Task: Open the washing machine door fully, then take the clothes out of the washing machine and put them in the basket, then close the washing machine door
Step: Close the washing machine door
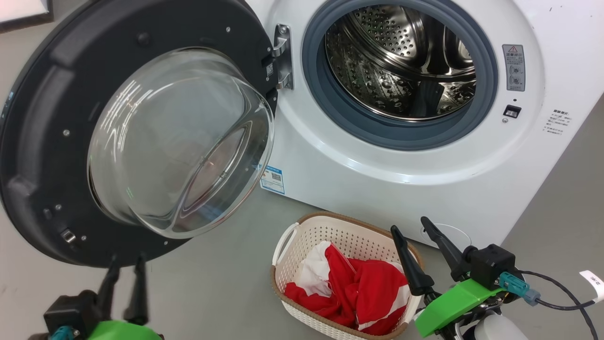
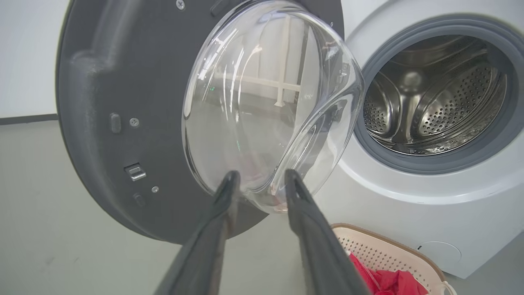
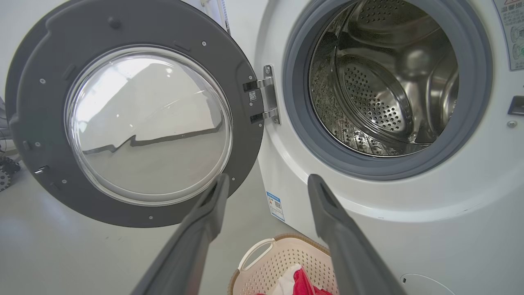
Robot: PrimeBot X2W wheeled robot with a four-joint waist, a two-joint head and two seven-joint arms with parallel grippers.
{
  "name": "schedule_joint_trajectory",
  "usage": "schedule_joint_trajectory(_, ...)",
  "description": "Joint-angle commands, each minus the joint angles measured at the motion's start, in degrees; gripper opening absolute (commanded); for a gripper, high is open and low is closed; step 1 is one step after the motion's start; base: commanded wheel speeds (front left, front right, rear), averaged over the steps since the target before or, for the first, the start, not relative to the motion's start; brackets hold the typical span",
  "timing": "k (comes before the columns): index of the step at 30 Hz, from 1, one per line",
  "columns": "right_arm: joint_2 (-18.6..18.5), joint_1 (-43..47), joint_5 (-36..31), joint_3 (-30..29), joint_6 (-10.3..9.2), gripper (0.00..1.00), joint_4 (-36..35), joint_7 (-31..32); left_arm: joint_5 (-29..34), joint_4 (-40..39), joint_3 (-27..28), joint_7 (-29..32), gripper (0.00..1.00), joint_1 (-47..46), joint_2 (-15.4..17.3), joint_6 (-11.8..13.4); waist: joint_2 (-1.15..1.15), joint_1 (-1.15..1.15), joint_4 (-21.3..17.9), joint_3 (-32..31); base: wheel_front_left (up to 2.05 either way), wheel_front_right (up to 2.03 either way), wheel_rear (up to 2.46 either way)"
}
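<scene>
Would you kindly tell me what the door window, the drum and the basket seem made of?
The door window looks like clear glass, possibly hard plastic: see-through with glossy reflections. The drum looks like polished steel: mirror-bright, punched with holes. The basket looks like matt cream plastic: evenly perforated, with a brown rim.

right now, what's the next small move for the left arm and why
Probably set the left gripper against the washing machine door and start swinging it shut. The drum looks empty, the clothes lie in the basket, and the door stands wide open with that gripper near its lower edge.
</scene>
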Motion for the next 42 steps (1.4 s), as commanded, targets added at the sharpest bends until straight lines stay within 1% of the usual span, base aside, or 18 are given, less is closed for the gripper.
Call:
schedule_joint_trajectory(1, 0.17, -0.91, -0.14, 0.95, 0.37, 1.00, -1.23, -0.37, -0.02, -2.10, 2.21, -0.67, 0.00, -2.24, 2.16, -0.45, 0.00, 0.00, 0.02, -0.03, 0.00, 0.00, 0.00)
schedule_joint_trajectory(3, 0.18, -0.81, -0.24, 0.80, 0.37, 1.00, -1.27, -0.37, 0.71, -3.84, 2.36, -0.43, 0.00, -2.75, 3.60, -0.56, 0.00, 0.00, 0.07, 0.03, 0.00, 0.00, 0.00)
schedule_joint_trajectory(7, 0.18, -0.62, -0.49, 0.32, 0.37, 1.00, -1.42, -0.37, 0.59, -9.94, 4.03, 0.89, 0.00, -5.30, 6.82, -1.39, 0.00, 0.00, 0.48, 0.29, 0.00, 0.00, 0.00)
schedule_joint_trajectory(11, 0.15, -0.61, -0.61, 0.13, 0.37, 1.00, -1.51, -0.37, -1.19, -15.82, 7.04, 3.30, 0.00, -9.35, 10.72, -2.99, 0.00, 0.00, 0.85, 0.59, 0.00, 0.00, 0.00)
schedule_joint_trajectory(13, 0.15, -0.68, -0.66, 0.13, 0.37, 1.00, -1.54, -0.37, -3.00, -17.70, 9.12, 4.77, 0.00, -11.90, 12.66, -3.99, 0.00, 0.00, 0.83, 0.74, 0.00, 0.00, 0.00)
schedule_joint_trajectory(15, 0.10, -0.74, -0.70, 0.09, 0.37, 1.00, -1.55, -0.37, -6.20, -18.77, 11.61, 6.43, 0.00, -14.95, 13.99, -5.13, 0.00, 0.00, 0.81, 0.86, 0.00, 0.00, 0.00)
schedule_joint_trajectory(17, -0.04, -0.85, -0.72, 0.13, 0.37, 1.00, -1.51, -0.37, -9.52, -18.36, 14.23, 7.89, 0.00, -18.25, 15.42, -6.36, 0.00, 0.00, 0.68, 1.12, 0.00, 0.00, 0.00)
schedule_joint_trajectory(19, -0.14, -1.07, -0.71, 0.30, 0.37, 1.00, -1.42, -0.37, -13.13, -16.23, 16.76, 9.18, 0.00, -21.48, 16.45, -7.53, 0.00, 0.00, 0.43, 1.34, 0.00, 0.00, 0.00)
schedule_joint_trajectory(20, -0.14, -1.07, -0.71, 0.30, 0.37, 1.00, -1.42, -0.37, -13.13, -16.23, 16.76, 9.18, 0.00, -21.48, 16.45, -7.53, 0.00, 0.00, 0.43, 1.34, 0.00, 0.00, 0.00)
schedule_joint_trajectory(24, -0.19, -1.57, -0.71, 0.86, 0.37, 1.00, -1.25, -0.37, -21.25, -8.00, 21.45, 12.27, 0.00, -27.73, 17.66, -9.67, 0.00, 0.00, -0.55, 1.86, 0.00, 0.00, 0.00)
schedule_joint_trajectory(27, -0.36, -1.78, -0.70, 0.94, 0.37, 1.00, -1.12, -0.37, -27.13, 0.03, 24.86, 15.01, 0.00, -32.21, 18.33, -10.33, 0.00, 0.00, -1.49, 2.18, 0.00, 0.00, 0.00)
schedule_joint_trajectory(28, -0.41, -1.81, -0.71, 0.95, 0.37, 1.00, -1.09, -0.37, -29.27, 3.10, 25.57, 16.87, 0.00, -33.38, 18.47, -10.34, 0.00, 0.00, -1.82, 2.29, 0.00, 0.00, 0.00)
schedule_joint_trajectory(29, -0.45, -1.78, -0.74, 0.90, 0.37, 1.00, -1.07, -0.37, -30.79, 5.99, 26.15, 18.32, 0.00, -34.54, 18.89, -10.48, 0.00, 0.00, -2.07, 2.42, 0.00, 0.00, 0.00)
schedule_joint_trajectory(33, -0.79, -2.16, -0.87, 1.09, 0.37, 1.00, -1.04, -0.37, -34.87, 19.02, 29.32, 20.19, 0.00, -39.56, 20.91, -11.42, 0.00, 0.00, -3.34, 3.37, 0.00, 0.00, 0.00)
schedule_joint_trajectory(34, -0.89, -2.34, -0.88, 1.16, 0.37, 1.00, -1.01, -0.37, -35.86, 21.96, 29.89, 20.78, 0.00, -40.59, 20.96, -11.31, 0.00, 0.00, -3.60, 3.55, 0.00, 0.00, 0.00)
schedule_joint_trajectory(35, -1.04, -2.68, -0.91, 1.30, 0.37, 1.00, -0.97, -0.37, -37.72, 27.66, 30.95, 22.10, 0.00, -42.45, 21.06, -10.90, 0.00, 0.00, -4.12, 3.98, 0.00, 0.00, 0.00)
schedule_joint_trajectory(36, -1.12, -2.85, -0.95, 1.37, 0.37, 1.00, -0.96, -0.37, -38.59, 30.35, 31.38, 22.89, 0.00, -43.31, 21.03, -10.64, 0.00, 0.00, -4.36, 4.21, 0.00, 0.00, 0.00)
schedule_joint_trajectory(42, -1.29, -3.45, -1.27, 1.74, 0.37, 1.00, -0.78, -0.37, -41.61, 42.21, 31.86, 28.41, 0.00, -47.11, 21.16, -9.41, 0.00, 0.00, -5.64, 5.14, 0.00, 0.00, 0.00)
